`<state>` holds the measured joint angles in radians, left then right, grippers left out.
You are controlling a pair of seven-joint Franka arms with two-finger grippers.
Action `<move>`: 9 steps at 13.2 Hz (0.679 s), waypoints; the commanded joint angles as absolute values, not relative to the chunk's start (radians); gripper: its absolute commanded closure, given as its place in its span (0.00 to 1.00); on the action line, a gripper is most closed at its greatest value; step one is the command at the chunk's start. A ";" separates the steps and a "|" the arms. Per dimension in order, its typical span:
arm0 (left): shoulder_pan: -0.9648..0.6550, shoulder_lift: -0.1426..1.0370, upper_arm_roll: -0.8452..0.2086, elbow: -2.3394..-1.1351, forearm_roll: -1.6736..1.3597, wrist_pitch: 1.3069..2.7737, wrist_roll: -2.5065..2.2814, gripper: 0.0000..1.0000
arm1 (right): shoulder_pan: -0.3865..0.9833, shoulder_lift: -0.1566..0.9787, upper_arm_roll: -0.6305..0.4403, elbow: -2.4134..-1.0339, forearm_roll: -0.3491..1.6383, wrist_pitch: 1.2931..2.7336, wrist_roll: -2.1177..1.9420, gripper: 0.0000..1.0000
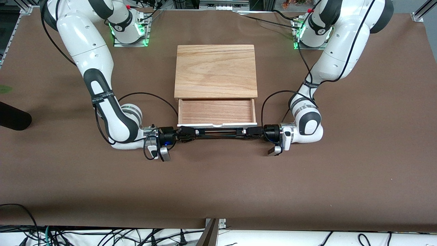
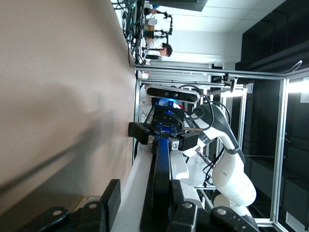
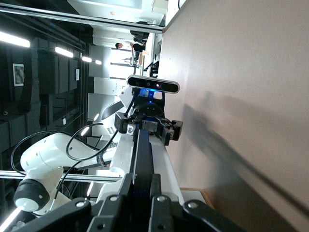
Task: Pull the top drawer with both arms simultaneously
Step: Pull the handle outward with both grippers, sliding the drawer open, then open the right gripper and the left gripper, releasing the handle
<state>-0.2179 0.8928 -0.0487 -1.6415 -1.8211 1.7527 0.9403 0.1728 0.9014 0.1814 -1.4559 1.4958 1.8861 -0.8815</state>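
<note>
At table centre, cabinet: a wooden box cabinet (image 1: 215, 70) sits between the two arm bases.
Top drawer: the top drawer (image 1: 216, 112) stands pulled out toward the front camera, wood floor showing, white front panel lowest.
Handle: the panel has a small notch, no bail handle.
Right gripper: the right gripper (image 1: 191, 133) reaches across the panel's front, past its middle toward the left arm.
Left gripper: the left gripper (image 1: 246, 131) reaches across from the other side, fingers parted with a visible gap, seemingly slack.
Advice: for any further pull, grip both ends equally and draw straight out together, so the drawer does not skew.
</note>
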 commanded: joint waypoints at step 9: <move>-0.180 0.835 0.003 -1.710 -1.635 1.887 0.810 0.00 | 0.114 0.854 0.196 -1.350 1.569 1.770 -0.813 1.00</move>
